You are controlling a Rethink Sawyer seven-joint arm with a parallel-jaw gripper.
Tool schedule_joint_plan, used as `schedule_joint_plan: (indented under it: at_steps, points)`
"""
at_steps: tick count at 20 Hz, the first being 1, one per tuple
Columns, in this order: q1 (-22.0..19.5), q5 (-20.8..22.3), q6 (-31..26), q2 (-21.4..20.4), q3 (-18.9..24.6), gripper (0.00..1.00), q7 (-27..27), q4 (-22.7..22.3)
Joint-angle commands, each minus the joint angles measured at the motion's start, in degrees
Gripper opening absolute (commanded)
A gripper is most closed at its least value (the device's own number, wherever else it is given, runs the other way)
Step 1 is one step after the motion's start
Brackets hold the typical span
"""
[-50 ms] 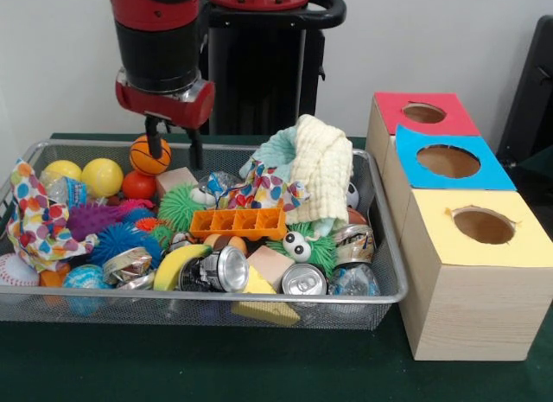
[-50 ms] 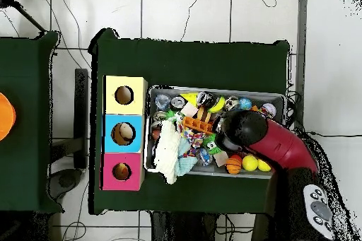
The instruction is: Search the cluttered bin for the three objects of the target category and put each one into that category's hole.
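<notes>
The wire mesh bin (image 1: pixel 216 296) is piled with toys, cans and cloths. My gripper (image 1: pixel 174 149) hangs over its far left part, open, with nothing between its fingers. One finger (image 1: pixel 154 141) crosses in front of an orange basketball-print ball (image 1: pixel 138 156); a wooden block (image 1: pixel 177 181) lies just below the tips. Nearby are two yellow balls (image 1: pixel 102 176), a red ball (image 1: pixel 138 185), an orange ice-cube tray (image 1: pixel 238 222), a drinks can (image 1: pixel 303 281) and a banana (image 1: pixel 177 265). In the overhead view the arm (image 2: pixel 276 146) covers the gripper over the bin (image 2: pixel 277 97).
Three boxes with round holes stand beside the bin: red (image 1: pixel 423 112), blue (image 1: pixel 448 160), yellow (image 1: pixel 482 225). A cream cloth (image 1: pixel 324 164) is heaped high at the bin's right. A patterned cloth (image 1: pixel 39 220) drapes over the left rim. A cheese wedge (image 1: pixel 263 309) lies at the front.
</notes>
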State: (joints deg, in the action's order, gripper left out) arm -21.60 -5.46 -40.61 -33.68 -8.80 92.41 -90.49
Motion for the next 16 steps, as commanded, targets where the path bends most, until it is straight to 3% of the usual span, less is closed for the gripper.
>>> schedule_joint_plan:
  at_steps: [1,7,16]
  points:
    - [-2.7,4.2,-3.2,4.3,7.3,1.00,-4.1,6.8]
    - [-4.5,6.8,-7.7,5.0,8.4,1.00,-6.7,11.4]
    - [-7.2,9.0,-8.4,8.6,12.0,1.00,-8.3,15.9]
